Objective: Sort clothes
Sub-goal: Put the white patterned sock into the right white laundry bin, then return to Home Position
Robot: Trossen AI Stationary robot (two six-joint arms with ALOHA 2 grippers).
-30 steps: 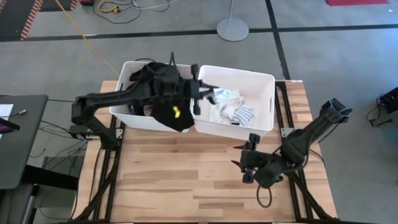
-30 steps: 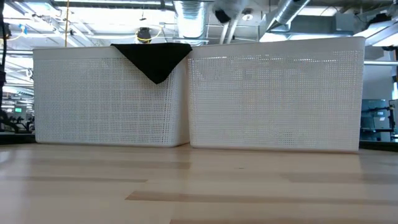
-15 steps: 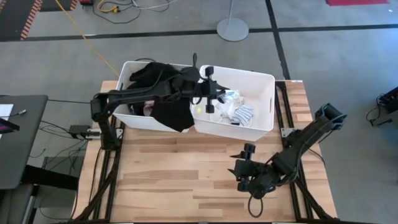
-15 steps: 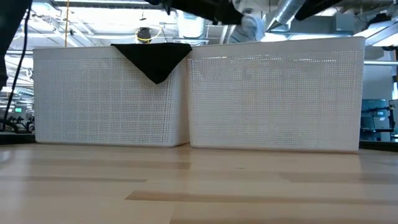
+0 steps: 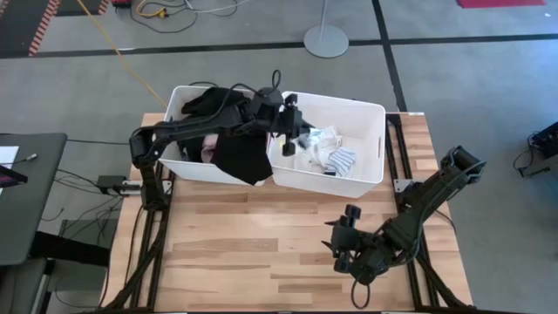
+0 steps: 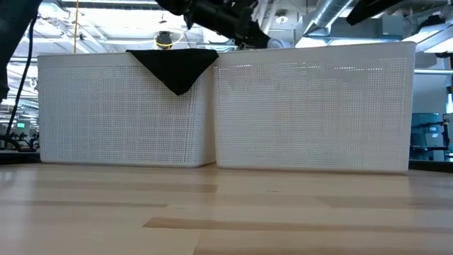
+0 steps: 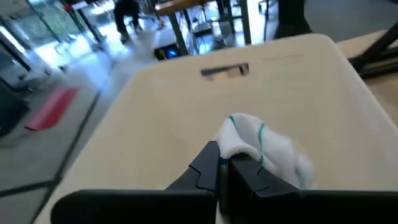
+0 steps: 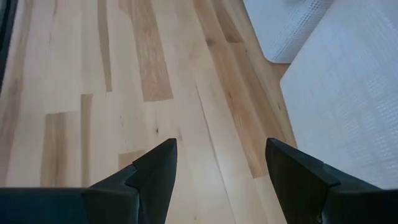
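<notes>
Left pincer [image 7: 219, 163], clamped on a white sock [image 7: 261, 149], hangs over the right bin [image 5: 370, 144]; right pincer [image 8: 217, 163] gapes empty.

Even, bright overhead light falls across the table [image 5: 261, 235], with only soft, faint shadows beside the bins [image 5: 349, 179]. The low view looks into lit ceiling lamps [image 6: 106, 32], so the arm [image 6: 212, 14] above the bins shows as a dark silhouette. The left wrist view is blurred throughout, the sock [image 7: 261, 146] smeared and the room behind hazy. The right wrist view is sharp on the wood, with its fingers [image 8: 155, 171] dark.
</notes>
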